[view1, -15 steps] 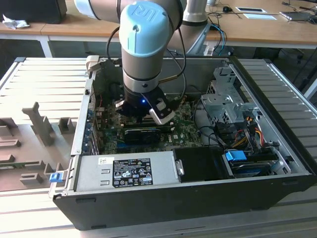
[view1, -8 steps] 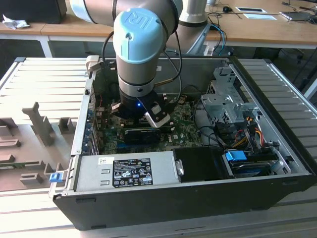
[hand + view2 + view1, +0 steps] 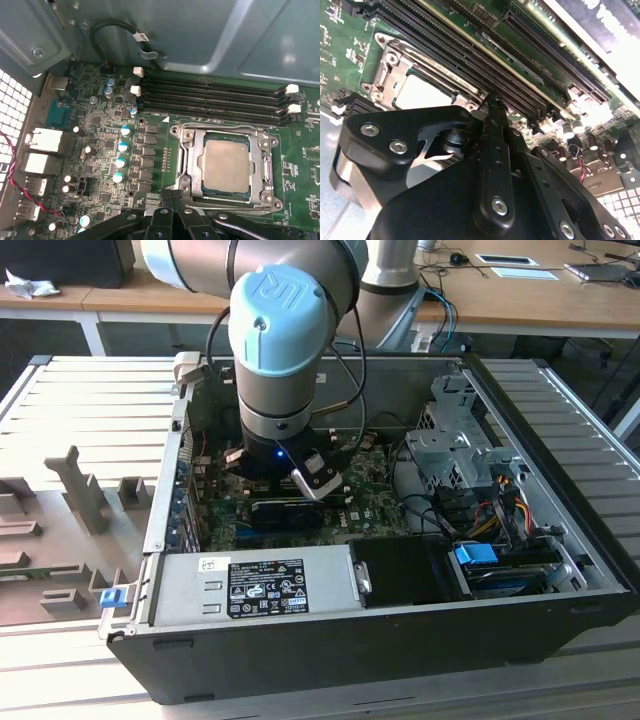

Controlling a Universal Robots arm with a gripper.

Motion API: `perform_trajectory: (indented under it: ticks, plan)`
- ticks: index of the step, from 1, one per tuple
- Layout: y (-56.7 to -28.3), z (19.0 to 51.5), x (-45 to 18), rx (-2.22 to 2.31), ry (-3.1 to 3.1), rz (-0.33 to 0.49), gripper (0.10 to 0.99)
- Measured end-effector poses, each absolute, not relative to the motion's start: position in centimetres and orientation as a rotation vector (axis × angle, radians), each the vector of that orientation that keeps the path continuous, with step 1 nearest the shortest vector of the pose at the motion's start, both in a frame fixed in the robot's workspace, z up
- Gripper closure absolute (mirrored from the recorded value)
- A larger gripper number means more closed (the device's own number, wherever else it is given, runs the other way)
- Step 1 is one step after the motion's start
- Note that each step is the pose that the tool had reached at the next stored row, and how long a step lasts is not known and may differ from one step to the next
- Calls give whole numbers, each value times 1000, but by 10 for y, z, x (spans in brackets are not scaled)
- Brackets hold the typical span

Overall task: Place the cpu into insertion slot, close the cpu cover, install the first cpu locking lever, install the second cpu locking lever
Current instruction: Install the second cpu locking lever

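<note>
The arm reaches down into the open computer case (image 3: 560,630), which lies on its side on the worktop (image 3: 70,440), so that the motherboard (image 3: 100,125) faces up for access from above.

The cpu (image 3: 226,160) sits flat in the insertion slot (image 3: 227,195), its pale metal face upward. The cpu cover (image 3: 192,162) lies lowered over it: the frame surrounds the chip and the chip shows through the centre cut-out. In the second wrist view the same chip (image 3: 420,94) appears within its frame, beside the row of memory slots (image 3: 470,55).

The gripper (image 3: 494,106) hangs just above the board, near the edge of the socket that faces the memory slots. Its fingers (image 3: 495,130) are pressed together to a narrow tip and hold nothing. A closed, slim tip suits pushing on a thin wire lever better than a wide stance, which is the likely reason for this pose.

Whether either locking lever is already latched cannot be told from these views.
</note>
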State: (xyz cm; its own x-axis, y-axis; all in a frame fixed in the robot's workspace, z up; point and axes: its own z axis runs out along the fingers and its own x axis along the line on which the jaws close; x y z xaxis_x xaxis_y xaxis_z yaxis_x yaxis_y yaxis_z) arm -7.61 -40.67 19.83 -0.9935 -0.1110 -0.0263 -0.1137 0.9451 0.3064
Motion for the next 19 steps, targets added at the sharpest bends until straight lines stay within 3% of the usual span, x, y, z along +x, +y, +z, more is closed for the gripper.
perform_trajectory:
  ticks: [19]
  plan:
    - [-402,198,-77,-178,3084,515,980]
